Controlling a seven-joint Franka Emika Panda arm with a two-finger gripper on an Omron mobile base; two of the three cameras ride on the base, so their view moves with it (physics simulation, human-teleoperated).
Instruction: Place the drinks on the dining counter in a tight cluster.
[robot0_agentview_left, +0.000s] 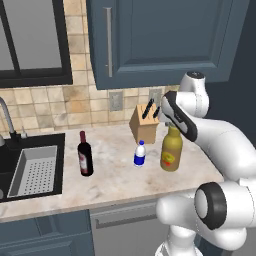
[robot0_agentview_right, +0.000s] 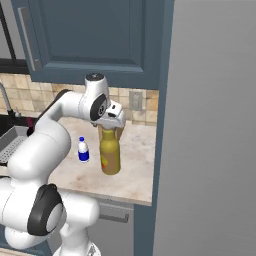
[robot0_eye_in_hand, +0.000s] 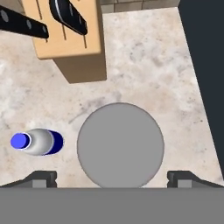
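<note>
The tall mustard-yellow bottle (robot0_agentview_left: 171, 150) (robot0_agentview_right: 110, 155) stands on the marble counter by the sink, near its right end. My gripper (robot0_agentview_left: 172, 126) (robot0_agentview_right: 111, 127) (robot0_eye_in_hand: 116, 177) hangs open right above it, pointing down. In the hand view the bottle's grey cap (robot0_eye_in_hand: 120, 144) lies between the two finger tips, with a gap on each side. The small white-and-blue bottle (robot0_agentview_left: 140, 154) (robot0_agentview_right: 83, 150) (robot0_eye_in_hand: 37, 142) stands just left of it. The dark wine bottle (robot0_agentview_left: 85, 155) stands further left, close to the sink. The dining counter is out of view.
A wooden knife block (robot0_agentview_left: 145, 122) (robot0_eye_in_hand: 74, 39) stands behind the bottles against the tiled wall. The black sink (robot0_agentview_left: 30, 170) with a grey rack lies at the left. A tall grey panel (robot0_agentview_right: 210, 125) closes off the counter's right end. Blue cabinets hang overhead.
</note>
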